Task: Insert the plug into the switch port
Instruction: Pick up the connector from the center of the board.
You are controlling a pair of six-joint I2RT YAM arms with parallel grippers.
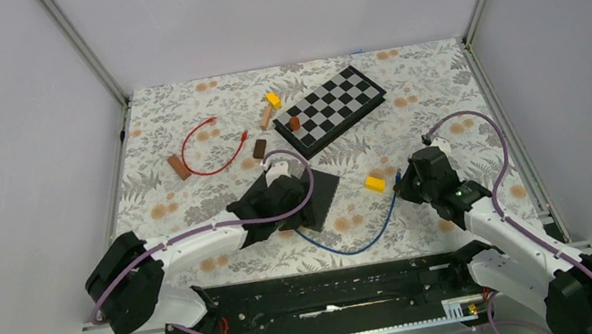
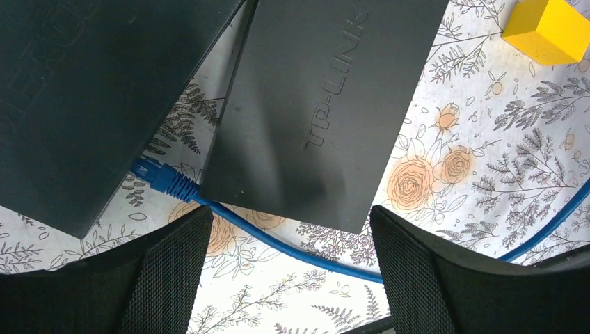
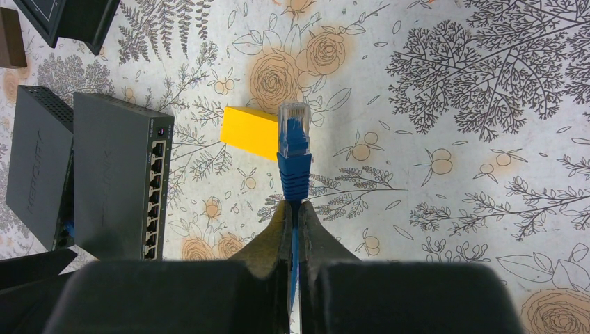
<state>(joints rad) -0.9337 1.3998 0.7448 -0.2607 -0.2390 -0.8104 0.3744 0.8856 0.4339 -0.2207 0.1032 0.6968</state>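
Two black switches lie side by side on the flowered table. The TP-LINK switch (image 2: 313, 118) (image 3: 115, 188) shows a row of ports (image 3: 157, 198) on the face turned toward my right gripper. My right gripper (image 3: 293, 205) (image 1: 405, 188) is shut on the blue cable just behind the plug (image 3: 293, 136), which points away from it, beside a yellow block (image 3: 249, 132). The cable's other end (image 2: 165, 177) sits at the second switch (image 2: 83, 104). My left gripper (image 2: 292, 278) (image 1: 283, 192) hovers open over the switches, with only the blue cable (image 2: 306, 254) lying on the table between its fingers.
A chessboard (image 1: 332, 106) lies at the back right with small blocks beside it. A red cable (image 1: 208, 150) and a brown block (image 1: 178, 167) are at the back left. A black rail (image 1: 332, 293) runs along the near edge.
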